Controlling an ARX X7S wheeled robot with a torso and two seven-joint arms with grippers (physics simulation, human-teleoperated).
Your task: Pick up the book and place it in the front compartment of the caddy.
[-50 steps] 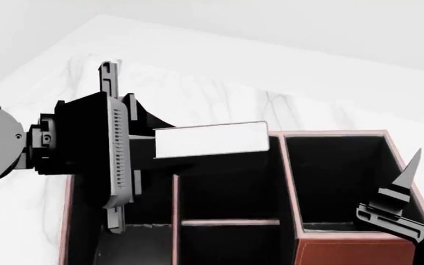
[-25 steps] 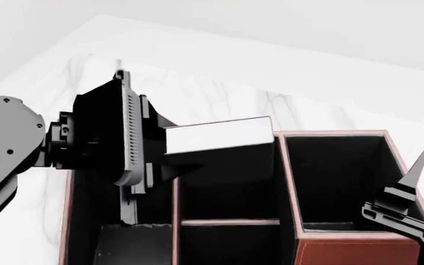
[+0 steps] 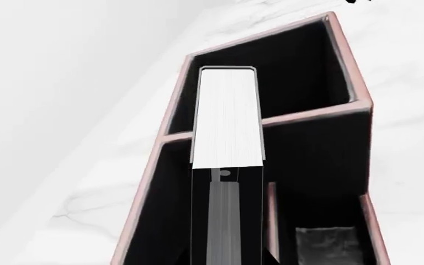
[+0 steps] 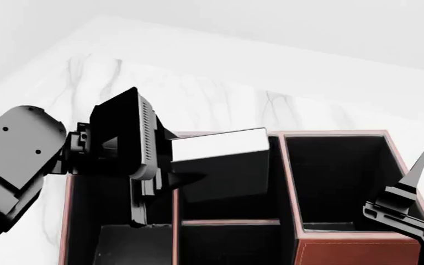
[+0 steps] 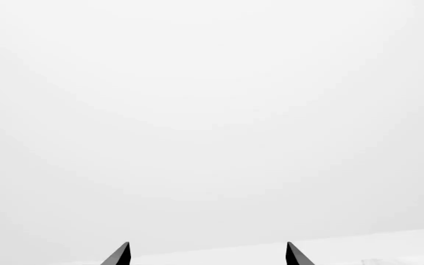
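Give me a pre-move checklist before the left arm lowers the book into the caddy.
1. Left gripper shut on the book: ok.
2. Book over the caddy, above its middle column: ok.
3. Book lined up with the front compartment: cannot tell; it seems to hang over the section beyond the cross divider.
4. Book level: not ok, it tilts.
5. Right gripper clear of the book: ok, open and off to the side.

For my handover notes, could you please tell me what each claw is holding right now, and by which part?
The left claw holds the book by one short end, page edges up, over the caddy. The right claw is open and holds nothing.
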